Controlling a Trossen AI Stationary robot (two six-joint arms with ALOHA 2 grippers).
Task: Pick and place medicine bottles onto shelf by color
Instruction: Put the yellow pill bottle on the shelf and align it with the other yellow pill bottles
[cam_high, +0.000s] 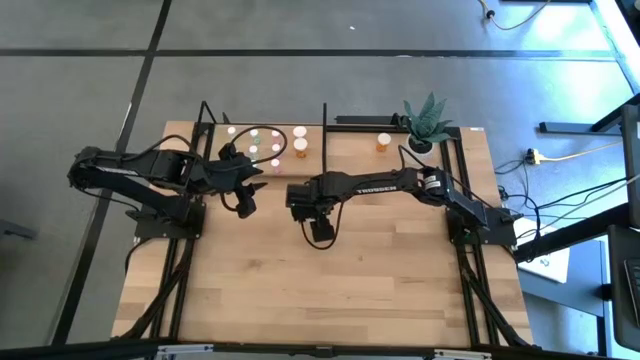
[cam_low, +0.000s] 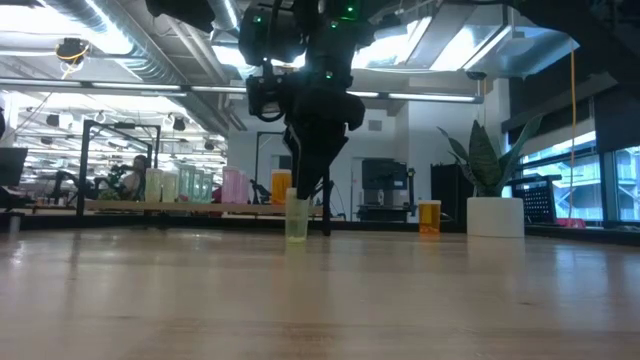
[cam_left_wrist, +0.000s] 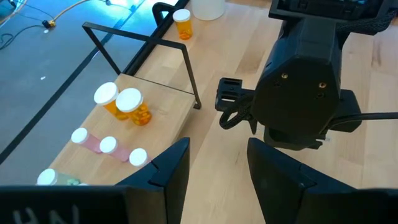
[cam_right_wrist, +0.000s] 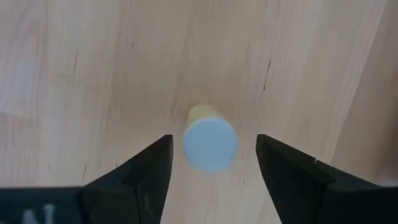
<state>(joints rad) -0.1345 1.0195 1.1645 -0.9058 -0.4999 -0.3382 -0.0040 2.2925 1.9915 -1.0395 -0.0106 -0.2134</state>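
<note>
**Fingers parted around a pale bottle at mid-tabletop**

The fingers of my right gripper (cam_right_wrist: 211, 165) stand apart on either side of a small white-capped bottle (cam_right_wrist: 210, 144), with clear gaps between each finger and the cap, so nothing is clamped. The bottle stands upright on the bare tabletop (cam_high: 330, 290), and in the low view its body (cam_low: 297, 221) looks pale yellow-green, though the backlight makes the colour hard to call. The right arm (cam_high: 375, 185) reaches in from its base on the right edge, stretched almost level across the middle, with the wrist bent so the gripper (cam_high: 320, 232) points straight down.

My left gripper (cam_left_wrist: 214, 174) has its fingers partly open with nothing between them. The left arm (cam_high: 150, 172) lies extended from the left edge toward the centre, its gripper (cam_high: 247, 203) hanging just beside the shelf (cam_high: 262, 160) and near the right arm's wrist.

On the shelf, two orange bottles (cam_left_wrist: 124, 104) stand touching each other, with pink ones (cam_left_wrist: 109, 148) in a row next to them. One more orange bottle (cam_high: 384, 143) stands alone near the potted plant (cam_high: 424, 122) at the far right corner.
</note>
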